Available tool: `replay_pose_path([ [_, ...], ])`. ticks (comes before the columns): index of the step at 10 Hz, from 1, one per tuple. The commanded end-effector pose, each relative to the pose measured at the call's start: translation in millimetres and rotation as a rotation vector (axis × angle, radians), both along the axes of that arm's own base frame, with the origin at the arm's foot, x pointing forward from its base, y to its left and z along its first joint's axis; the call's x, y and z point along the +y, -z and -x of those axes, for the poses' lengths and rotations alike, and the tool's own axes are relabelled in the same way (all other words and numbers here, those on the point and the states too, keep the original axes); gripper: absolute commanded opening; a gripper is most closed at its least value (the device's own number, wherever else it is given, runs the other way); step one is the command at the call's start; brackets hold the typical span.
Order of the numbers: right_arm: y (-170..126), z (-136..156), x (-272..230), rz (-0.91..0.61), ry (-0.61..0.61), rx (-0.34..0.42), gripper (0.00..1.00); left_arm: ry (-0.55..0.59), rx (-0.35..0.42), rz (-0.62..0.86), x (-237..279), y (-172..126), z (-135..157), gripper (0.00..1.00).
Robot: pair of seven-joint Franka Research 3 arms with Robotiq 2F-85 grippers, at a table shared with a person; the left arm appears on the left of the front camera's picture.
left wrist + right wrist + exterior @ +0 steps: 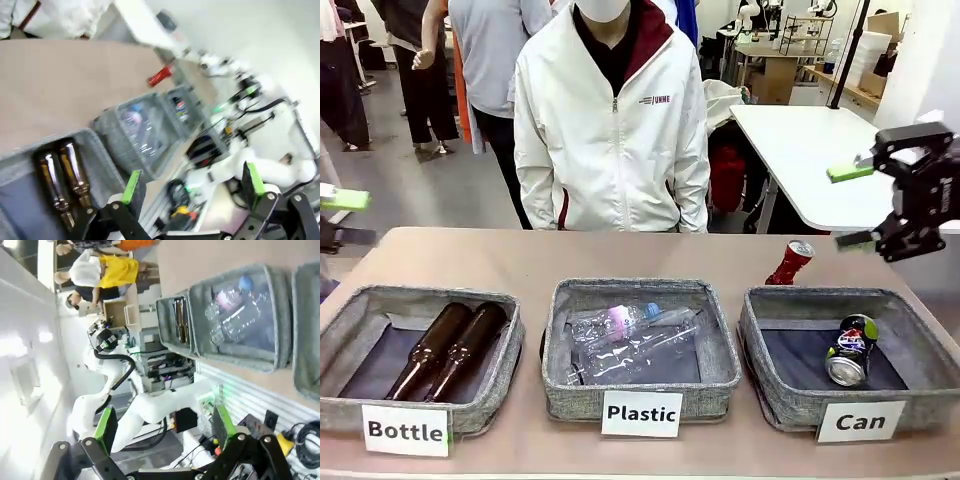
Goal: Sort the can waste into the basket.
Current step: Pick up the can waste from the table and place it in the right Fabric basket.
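The red can (791,263) leans on the table (520,260) just beyond the far rim of the basket (820,296) — down-left of the right gripper (851,206), the nearer one, jaws wide and empty

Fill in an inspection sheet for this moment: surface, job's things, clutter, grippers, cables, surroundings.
Surface: brown table, three grey baskets along its near edge.
Job's things: dark can lying inside the Can basket; red can tilted on the table behind that basket.
Clutter: brown bottles in the Bottle basket; clear plastic bottles in the Plastic basket.
Grippers: left gripper open, empty; right gripper open, empty, raised at the table's right.
Cables: black cables off the tabletop, near the robot's base.
Surroundings: person in white jacket at the far side; white table behind.
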State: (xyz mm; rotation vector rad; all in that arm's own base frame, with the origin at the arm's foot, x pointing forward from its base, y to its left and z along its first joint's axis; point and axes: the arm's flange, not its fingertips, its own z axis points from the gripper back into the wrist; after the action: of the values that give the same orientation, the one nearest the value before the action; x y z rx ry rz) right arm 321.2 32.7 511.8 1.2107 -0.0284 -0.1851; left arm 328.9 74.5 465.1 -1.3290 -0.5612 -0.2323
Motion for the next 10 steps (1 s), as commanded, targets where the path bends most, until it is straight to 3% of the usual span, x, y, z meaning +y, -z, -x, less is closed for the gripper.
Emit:
replay_pose_path([
  [1, 8, -12, -36, -0.065, 0.088, 0.088, 1.0, -0.023, 0.012, 0.198, 7, 18, -7, 1.0],
  [2, 0, 0, 0, 0.0, 0.0, 0.0, 1.0, 0.0, 0.0, 0.0, 0, 0, 0, 1.0],
  [10, 0, 0, 0, 0.0, 0.0, 0.0, 1.0, 0.0, 0.0, 0.0, 0, 0, 0, 1.0],
])
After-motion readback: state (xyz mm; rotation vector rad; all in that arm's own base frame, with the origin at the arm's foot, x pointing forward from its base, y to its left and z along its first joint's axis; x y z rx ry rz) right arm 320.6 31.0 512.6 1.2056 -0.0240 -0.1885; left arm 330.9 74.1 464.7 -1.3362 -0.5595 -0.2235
